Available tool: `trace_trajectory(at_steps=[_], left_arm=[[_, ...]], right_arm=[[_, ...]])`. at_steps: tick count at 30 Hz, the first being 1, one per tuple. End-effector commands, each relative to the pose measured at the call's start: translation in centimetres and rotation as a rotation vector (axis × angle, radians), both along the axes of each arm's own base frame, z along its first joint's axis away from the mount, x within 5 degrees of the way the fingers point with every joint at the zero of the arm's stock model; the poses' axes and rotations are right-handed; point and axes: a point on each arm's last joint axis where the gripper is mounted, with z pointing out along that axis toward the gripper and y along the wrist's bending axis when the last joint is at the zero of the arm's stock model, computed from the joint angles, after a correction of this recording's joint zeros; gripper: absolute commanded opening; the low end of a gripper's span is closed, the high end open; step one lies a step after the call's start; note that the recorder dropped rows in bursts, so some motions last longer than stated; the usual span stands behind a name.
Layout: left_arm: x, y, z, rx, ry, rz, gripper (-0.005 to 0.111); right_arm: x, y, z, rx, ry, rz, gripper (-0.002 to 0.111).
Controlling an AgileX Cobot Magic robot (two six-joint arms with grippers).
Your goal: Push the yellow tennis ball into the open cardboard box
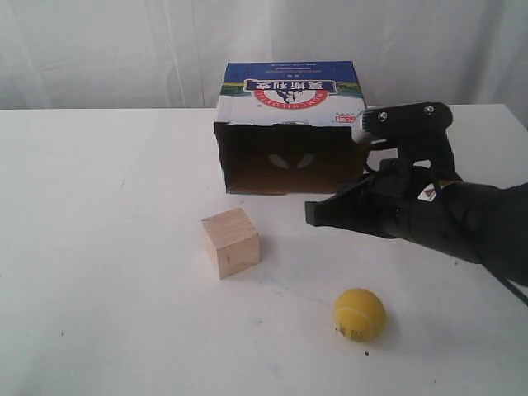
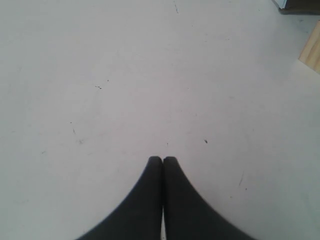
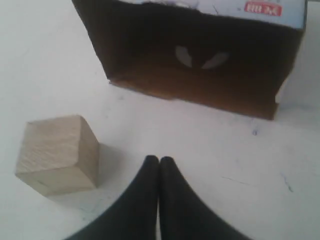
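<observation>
The yellow tennis ball (image 1: 360,314) lies on the white table near the front, right of centre. The open cardboard box (image 1: 289,132) lies at the back centre, its dark opening facing forward; the right wrist view shows that dark opening (image 3: 200,65). My right gripper (image 1: 312,214) is shut and empty, hovering above the table between the box and the ball, its tips pointing left toward the wooden cube. In its own wrist view the right gripper (image 3: 159,160) shows both fingers pressed together. My left gripper (image 2: 162,160) is shut and empty over bare table; it does not show in the exterior view.
A pale wooden cube (image 1: 231,242) stands left of the ball, in front of the box; the cube (image 3: 57,154) also sits close to my right fingertips. A cube corner (image 2: 311,52) shows at the left wrist view's edge. A white curtain hangs behind the table.
</observation>
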Motion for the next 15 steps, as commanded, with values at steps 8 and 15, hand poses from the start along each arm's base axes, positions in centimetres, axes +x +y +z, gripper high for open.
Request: trace_trajectory(at_steps=[8,15], left_arm=[[-0.2,-0.1,-0.5,0.001,0.039,-0.013,0.000],[-0.2,-0.1,-0.5,0.001,0.039,-0.013,0.000]], right_arm=[[1.3,-0.8,-2.7,-0.106,0.012,-0.028,0.000],[3.2,-1.8,-6.8,-0.165,0.101,-0.112,0.000]])
